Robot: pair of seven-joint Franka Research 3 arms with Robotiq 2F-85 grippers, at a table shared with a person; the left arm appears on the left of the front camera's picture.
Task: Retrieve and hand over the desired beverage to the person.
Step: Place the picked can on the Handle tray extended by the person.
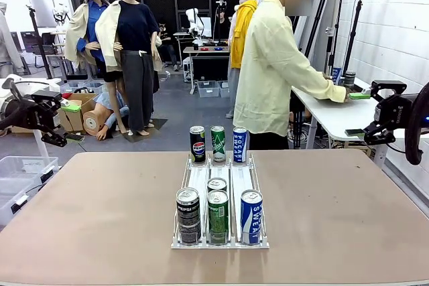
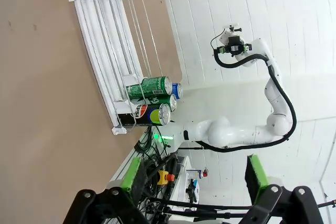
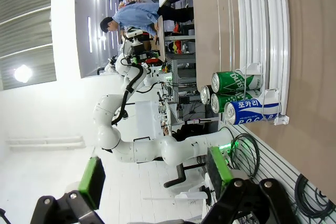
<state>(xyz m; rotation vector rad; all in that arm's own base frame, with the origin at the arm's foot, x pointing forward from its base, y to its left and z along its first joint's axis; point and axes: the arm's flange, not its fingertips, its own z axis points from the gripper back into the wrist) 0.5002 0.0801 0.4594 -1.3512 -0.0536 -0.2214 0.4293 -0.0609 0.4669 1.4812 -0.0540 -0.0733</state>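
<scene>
From the front, the table (image 1: 100, 219) lies bare on both sides of the white can rack (image 1: 220, 240), which sits mid-table, its lanes running from the near edge toward the far edge. Upright at its near end stand a black Pepsi can (image 1: 188, 215), a green can (image 1: 218, 216) with another green can (image 1: 216, 185) behind it, and a blue-and-white Pocari Sweat can (image 1: 251, 216). Three more cans (image 1: 218, 143) stand upright at the far end. The person (image 1: 271, 72) stands beyond the far edge, turned to the robot's right, arms reaching to a white side table (image 1: 335, 115). The left hand (image 1: 59, 136) hangs off the table's left edge, the right hand (image 1: 375, 115) off its right edge, both clear of the top.

In the left wrist view, the left hand (image 2: 193, 174) has its green-padded fingers (image 2: 131, 174) spread wide with nothing between them. The rack (image 2: 105, 51) runs its length along the table, cans (image 2: 149, 100) at its end.

In the right wrist view, the right hand (image 3: 157, 177) is likewise released and empty, with the rack (image 3: 260, 35) and its cans (image 3: 236, 95) ahead.
</scene>
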